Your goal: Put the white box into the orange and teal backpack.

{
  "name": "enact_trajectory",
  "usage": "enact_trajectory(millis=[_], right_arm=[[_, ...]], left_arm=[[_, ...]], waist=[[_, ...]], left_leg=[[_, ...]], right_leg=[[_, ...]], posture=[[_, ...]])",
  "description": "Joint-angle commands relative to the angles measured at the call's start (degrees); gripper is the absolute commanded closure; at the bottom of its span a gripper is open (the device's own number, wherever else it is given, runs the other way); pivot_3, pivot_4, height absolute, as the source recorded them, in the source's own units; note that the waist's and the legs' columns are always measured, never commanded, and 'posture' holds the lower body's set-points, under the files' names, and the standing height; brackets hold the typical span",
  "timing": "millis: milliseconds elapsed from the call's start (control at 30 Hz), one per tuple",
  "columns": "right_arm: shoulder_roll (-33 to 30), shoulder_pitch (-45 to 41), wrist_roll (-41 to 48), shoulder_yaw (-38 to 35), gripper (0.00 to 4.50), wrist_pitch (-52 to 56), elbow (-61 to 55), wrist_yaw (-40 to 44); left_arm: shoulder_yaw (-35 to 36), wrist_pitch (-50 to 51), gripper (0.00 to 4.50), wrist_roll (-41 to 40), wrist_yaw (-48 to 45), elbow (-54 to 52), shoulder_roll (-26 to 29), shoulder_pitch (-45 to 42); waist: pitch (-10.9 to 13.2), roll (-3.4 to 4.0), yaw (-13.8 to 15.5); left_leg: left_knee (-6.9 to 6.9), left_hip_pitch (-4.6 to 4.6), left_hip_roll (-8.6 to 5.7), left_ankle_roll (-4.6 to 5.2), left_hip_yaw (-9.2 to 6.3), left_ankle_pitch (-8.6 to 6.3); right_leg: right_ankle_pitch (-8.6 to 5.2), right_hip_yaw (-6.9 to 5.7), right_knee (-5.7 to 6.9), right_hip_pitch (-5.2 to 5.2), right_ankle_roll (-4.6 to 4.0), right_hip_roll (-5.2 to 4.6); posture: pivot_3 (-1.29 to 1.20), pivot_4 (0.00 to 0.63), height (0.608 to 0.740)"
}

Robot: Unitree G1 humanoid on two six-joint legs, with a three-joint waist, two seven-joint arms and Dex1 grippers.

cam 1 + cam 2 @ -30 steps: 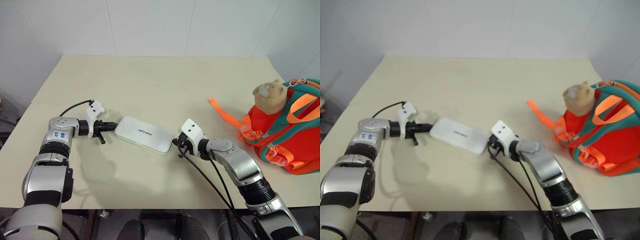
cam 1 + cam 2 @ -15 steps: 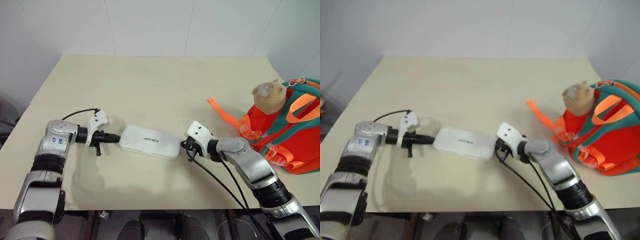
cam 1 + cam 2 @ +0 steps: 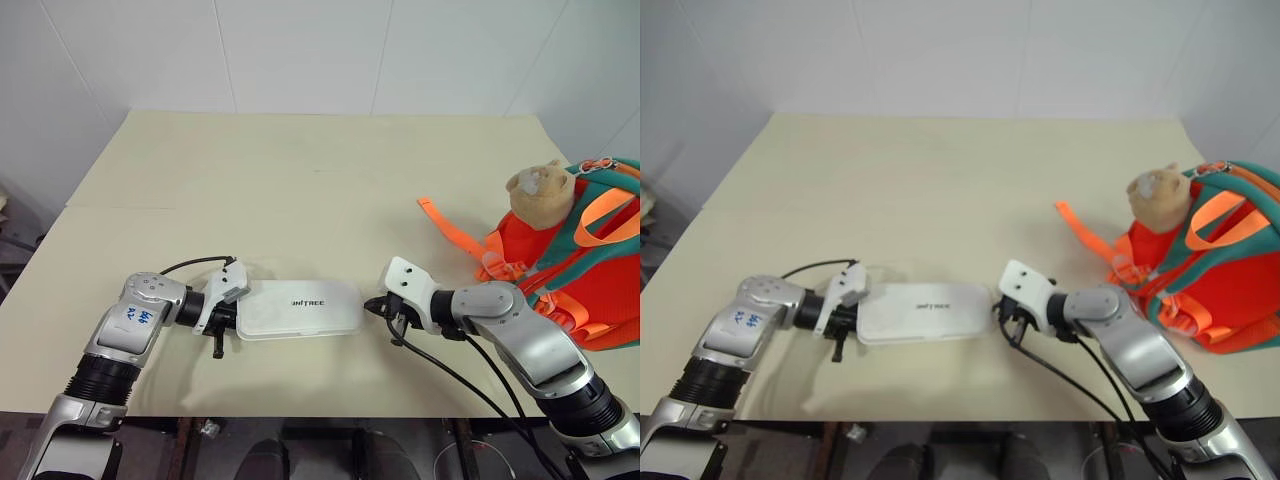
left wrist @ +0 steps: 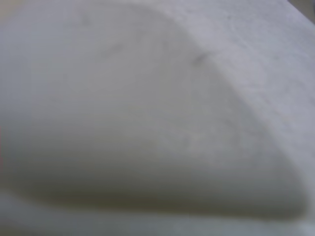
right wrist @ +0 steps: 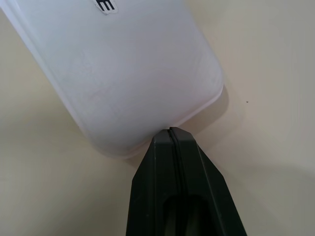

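The white box [image 3: 298,308] lies flat on the beige table [image 3: 300,170], near the table's front edge and in front of me, with its long side running from my left to my right and its small dark lettering facing up. My left gripper [image 3: 222,322] is at the box's left short end, at about 9 o'clock from the box, and it seems to touch that end; its two black fingers are closed together and hold nothing. In the left wrist view the white surface of the box is very close and blurred. My right gripper [image 5: 172,135] is at the opposite short end, at about 3 o'clock from the box; in the right wrist view the two fingers are pressed together with only a thin line between them, and their tips meet the rim of the box. So the box is between my two closed grippers. The orange and teal backpack [image 3: 585,270] is on the right part of the table, at about 3 o'clock from the box and well apart from it. A tan bear head [image 3: 538,192] is on its upper part, and an orange strap [image 3: 448,228] lies on the table toward the box.
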Motion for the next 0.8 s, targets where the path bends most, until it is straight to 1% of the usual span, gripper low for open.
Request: enact_trajectory(millis=[33, 233, 400, 467, 600, 800], right_arm=[[0.6, -0.5, 0.86, -0.41, 4.38, -0.49, -1.21, 0.08], [1.28, -0.91, 0.15, 0.16, 4.38, -1.35, 0.18, -0.13], [1.81, -0.6, -0.63, 0.88, 4.38, -2.68, 1.57, -0.52], [2.05, -0.65, -0.82, 1.07, 4.38, -3.04, 2.02, -0.63], [2.66, -0.77, -1.23, 1.22, 4.38, -3.5, 2.65, -0.78], [3.07, -0.53, -1.47, 1.31, 4.38, -3.67, 2.58, -0.85]], left_arm=[[-0.07, -1.98, 4.5, 0.65, 2.08, 2.26, 1.26, -0.26], [-0.39, -2.99, 4.5, 1.7, 2.91, 5.86, 3.35, -2.25], [-1.32, -3.43, 4.5, 2.04, 0.63, 6.91, 8.23, -2.07], [-2.36, -3.42, 4.5, 2.37, 0.31, 7.38, 9.35, -1.97], [-3.23, -3.76, 4.5, 2.57, 0.18, 8.53, 10.35, -2.22], [-2.38, -2.94, 4.5, 1.92, -0.38, 8.79, 12.6, -1.52]], waist=[[0.0, 0.0, 0.0], [0.0, 0.0, -0.05], [0.0, 0.0, -0.37], [0.0, 0.0, -0.31], [0.0, 0.0, -0.23], [0.0, 0.0, -0.45]], left_leg=[[0.0, 0.0, 0.0, 0.0, 0.0, 0.0], [0.02, 0.06, -0.01, 0.0, -0.01, 0.01], [-0.03, 0.12, 0.04, -0.01, 0.0, 0.01], [-0.08, 0.12, 0.08, -0.01, 0.0, 0.01], [-0.1, 0.11, 0.12, -0.02, 0.02, -0.01], [-0.09, 0.14, 0.21, -0.02, 0.03, -0.01]], right_leg=[[0.0, 0.0, 0.0, 0.0, 0.0, 0.0], [0.01, 0.0, 0.09, 0.02, -0.02, -0.01], [-0.01, 0.01, 0.15, -0.01, -0.12, 0.03], [-0.04, 0.0, 0.16, -0.04, -0.17, 0.08], [-0.06, 0.0, 0.13, -0.05, -0.2, 0.14], [-0.08, 0.03, 0.17, -0.05, -0.24, 0.25]], posture=[[0.0, 0.15, 0.74], [0.0, 0.15, 0.74], [0.0, 0.15, 0.74], [0.0, 0.15, 0.74], [0.0, 0.15, 0.74], [0.0, 0.15, 0.74]])
